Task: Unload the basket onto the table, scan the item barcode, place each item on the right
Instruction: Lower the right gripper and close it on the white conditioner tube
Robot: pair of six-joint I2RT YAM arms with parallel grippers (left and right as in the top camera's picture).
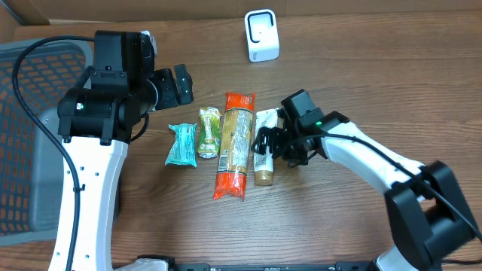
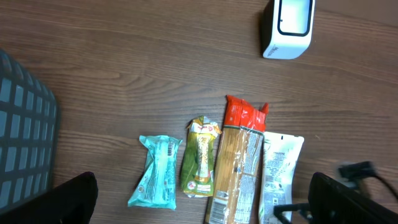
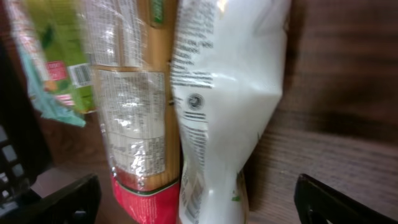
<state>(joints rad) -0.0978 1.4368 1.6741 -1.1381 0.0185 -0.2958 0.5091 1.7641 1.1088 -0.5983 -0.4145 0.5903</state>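
Note:
Four packaged items lie side by side on the wooden table: a teal packet (image 1: 181, 144), a green packet (image 1: 208, 132), a long pasta pack with red ends (image 1: 235, 147) and a white pouch (image 1: 263, 156). My right gripper (image 1: 268, 142) hovers low over the white pouch (image 3: 230, 106), open, with the pouch and the pasta pack's (image 3: 134, 130) red end between its fingers (image 3: 339, 202), nothing gripped. My left gripper (image 1: 175, 84) hangs open above the table behind the row; its wrist view shows the teal packet (image 2: 155, 171), the green packet (image 2: 200, 158) and the pasta pack (image 2: 239, 168). The white scanner (image 1: 261, 35) stands at the back.
A grey mesh basket (image 1: 26, 135) fills the left edge of the table, also visible as a basket corner (image 2: 25, 124) in the left wrist view. The scanner (image 2: 287, 28) sits beyond the items. Bare wood lies in front of and to the right of the row.

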